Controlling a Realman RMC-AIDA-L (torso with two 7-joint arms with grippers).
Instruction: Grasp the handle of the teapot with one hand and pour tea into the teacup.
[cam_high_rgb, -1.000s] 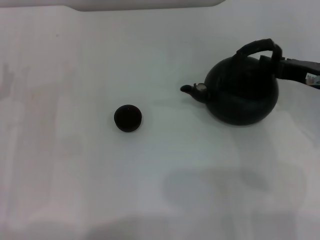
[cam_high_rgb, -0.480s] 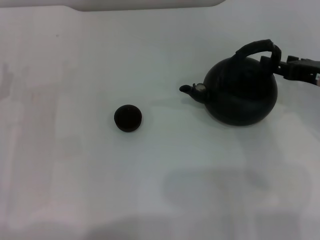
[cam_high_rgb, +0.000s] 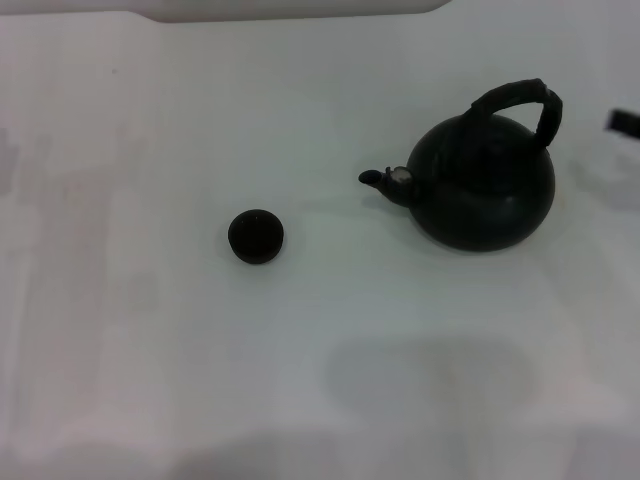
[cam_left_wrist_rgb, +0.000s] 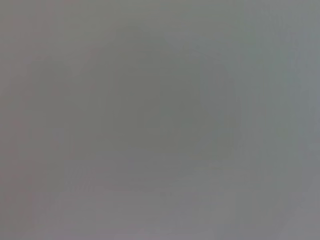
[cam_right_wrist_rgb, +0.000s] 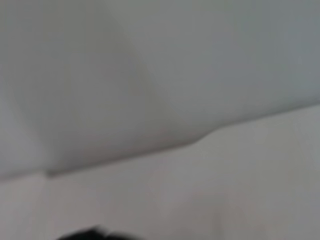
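While only dark sliver of right gripper (cam_high_rgb: 627, 122) shows at head view's right edge, well apart from thick black arched handle (cam_high_rgb: 520, 100), finger opening cannot be told. Squat round black teapot (cam_high_rgb: 484, 180) upright on white table (cam_high_rgb: 150, 350), spout toward tiny dark brown-black teacup (cam_high_rgb: 256, 236); contents of both unreadable. Left wrist view blank grey.

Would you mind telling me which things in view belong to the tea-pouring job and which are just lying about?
Belonging to the job:
teapot, upright on the table
handle, arched over it, ungripped
teacup, standing apart beyond the spout
right gripper, only a sliver showing beside the teapot

Lying about:
nothing but the white table itself
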